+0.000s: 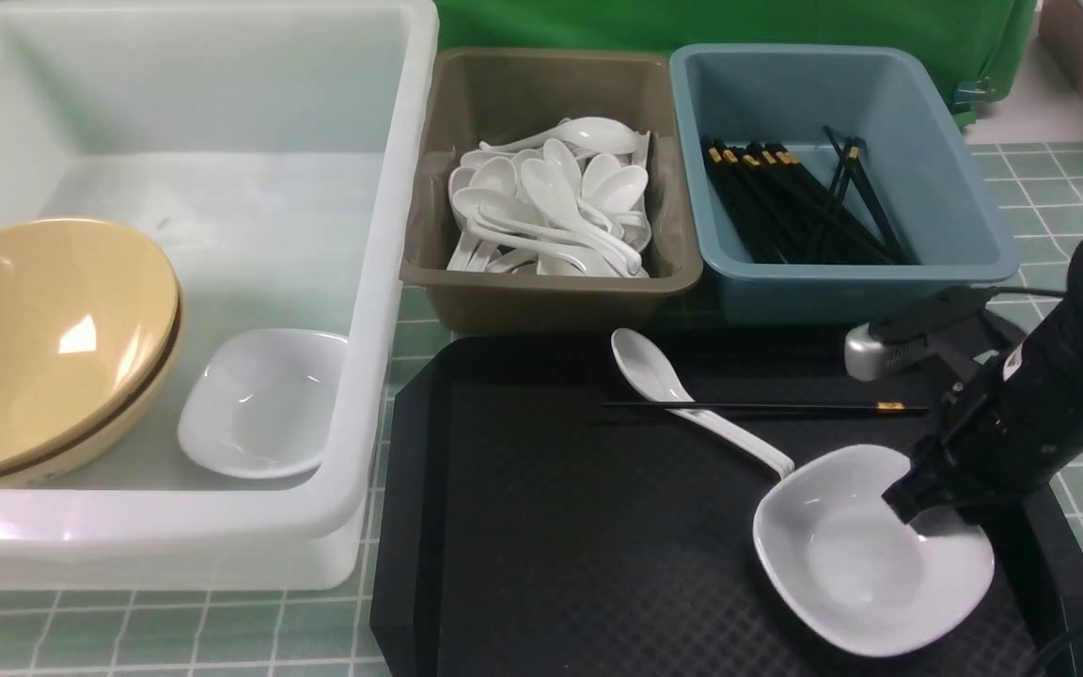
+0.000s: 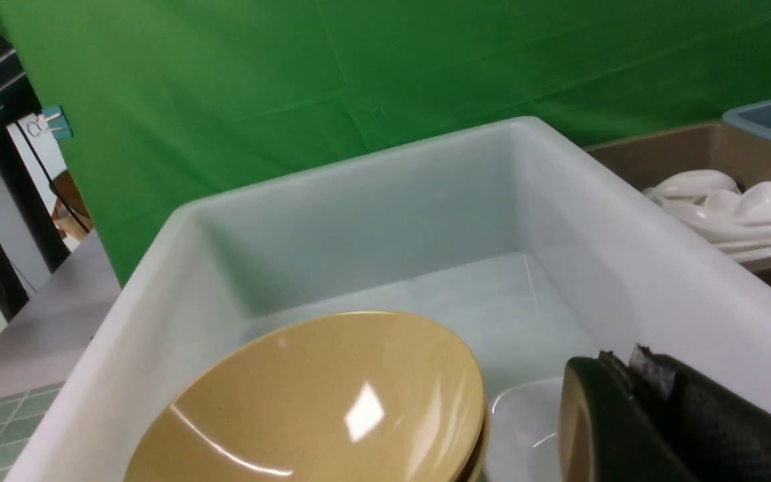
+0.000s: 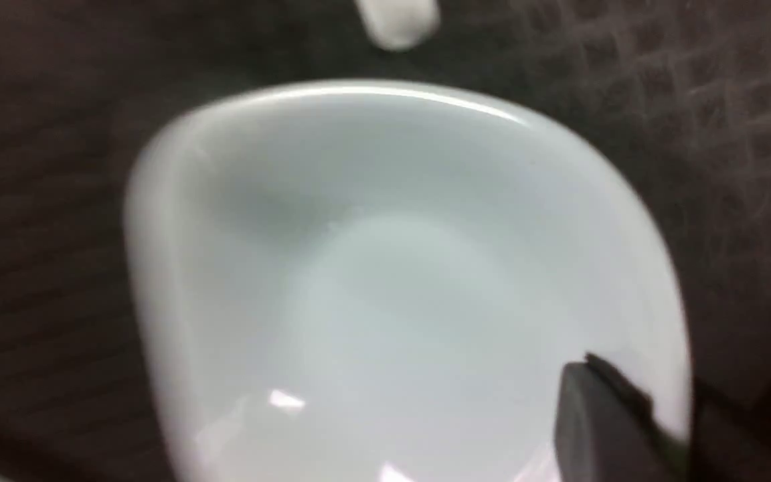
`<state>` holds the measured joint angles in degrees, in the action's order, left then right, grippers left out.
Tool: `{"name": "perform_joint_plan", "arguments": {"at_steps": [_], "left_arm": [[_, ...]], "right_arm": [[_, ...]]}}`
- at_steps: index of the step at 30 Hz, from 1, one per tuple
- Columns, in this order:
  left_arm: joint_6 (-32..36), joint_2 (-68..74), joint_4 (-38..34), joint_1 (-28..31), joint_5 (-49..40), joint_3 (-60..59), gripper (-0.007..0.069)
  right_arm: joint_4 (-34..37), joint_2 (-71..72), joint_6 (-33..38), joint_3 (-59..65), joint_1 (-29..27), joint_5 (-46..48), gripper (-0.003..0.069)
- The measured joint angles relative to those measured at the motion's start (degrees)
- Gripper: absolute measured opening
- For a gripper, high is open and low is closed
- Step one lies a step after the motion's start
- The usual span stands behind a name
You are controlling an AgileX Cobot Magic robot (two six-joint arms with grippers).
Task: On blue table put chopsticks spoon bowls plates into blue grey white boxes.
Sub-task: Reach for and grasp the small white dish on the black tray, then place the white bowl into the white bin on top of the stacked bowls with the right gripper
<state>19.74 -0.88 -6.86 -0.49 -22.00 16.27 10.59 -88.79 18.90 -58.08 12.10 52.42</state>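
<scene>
A white square dish lies at the near right of the black tray. My right gripper straddles its right rim, one finger inside the dish and one outside, shut on it; the right wrist view shows the dish and the gripper. A white spoon and one black chopstick lie on the tray behind the dish. My left gripper shows only in its wrist view, shut and empty, over the white box.
The white box holds stacked yellow bowls and a small white dish. The grey-brown box holds several white spoons. The blue box holds several black chopsticks. A green backdrop hangs behind the boxes.
</scene>
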Motion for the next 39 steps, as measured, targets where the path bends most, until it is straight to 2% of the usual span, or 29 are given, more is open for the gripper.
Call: {"name": "perform_joint_plan", "arguments": {"at_steps": [4,8,10,13,15,18,20,22,24,25,27,28,29,31,33,36,39], "left_arm": [[0.0,0.0,0.0,0.0,0.5,0.0,0.0003],[0.0,0.0,0.1,0.0,0.5,0.0,0.0003],[0.0,0.0,0.1,0.0,0.5,0.0,0.0003],[0.0,0.0,0.1,-0.1,0.5,0.0,0.0003],[0.0,0.0,0.1,-0.1,0.5,0.0,0.0003],[0.0,0.0,0.1,-0.1,0.5,0.0,0.0003],[0.0,0.0,0.1,-0.1,0.5,0.0,0.0003],[0.0,0.0,0.1,-0.1,0.5,0.0,0.0003],[0.0,0.0,0.1,-0.1,0.5,0.0,0.0003],[0.0,0.0,0.1,-0.1,0.5,0.0,0.0003],[0.0,0.0,0.1,-0.1,0.5,0.0,0.0003],[0.0,0.0,0.1,-0.1,0.5,0.0,0.0003],[0.0,0.0,0.1,-0.1,0.5,0.0,0.0003],[0.0,0.0,0.1,-0.1,0.5,0.0,0.0003],[0.0,0.0,0.1,-0.1,0.5,0.0,0.0003],[0.0,0.0,0.1,-0.1,0.5,0.0,0.0003],[0.0,0.0,0.1,-0.1,0.5,0.0,0.0003]], "right_arm": [[7.3,4.6,2.9,-4.8,0.0,2.5,0.0069],[24.3,7.6,9.3,-9.6,1.0,0.1,0.0069],[35.0,7.8,18.0,-11.1,2.9,-3.6,0.0069],[51.8,6.7,35.2,-11.4,6.7,-9.7,0.0069],[60.8,5.0,42.6,-11.4,9.1,-12.5,0.0069],[74.9,0.1,46.6,-11.6,12.4,-15.6,0.0069],[81.1,-4.9,47.3,-13.7,15.8,-18.2,0.0069],[79.0,-9.6,44.3,-17.5,19.3,-21.6,0.0069],[68.4,-13.9,34.1,-23.6,23.3,-25.1,0.0070],[63.8,-14.6,31.5,-24.8,24.0,-25.3,0.0071],[51.3,-17.5,18.9,-30.4,26.1,-24.3,0.0072],[41.6,-19.0,12.2,-33.5,27.0,-22.6,0.0075],[27.0,-22.6,-1.4,-41.0,28.5,-16.2,0.0081],[13.4,-26.4,-12.3,-48.7,29.8,-9.1,0.0089],[6.5,-30.4,-18.9,-56.1,30.9,-4.1,0.0104],[1.8,-35.4,-23.4,-65.4,32.3,1.2,0.0127],[-1.1,-40.6,-28.0,-71.0,33.6,2.1,0.0151]]}}
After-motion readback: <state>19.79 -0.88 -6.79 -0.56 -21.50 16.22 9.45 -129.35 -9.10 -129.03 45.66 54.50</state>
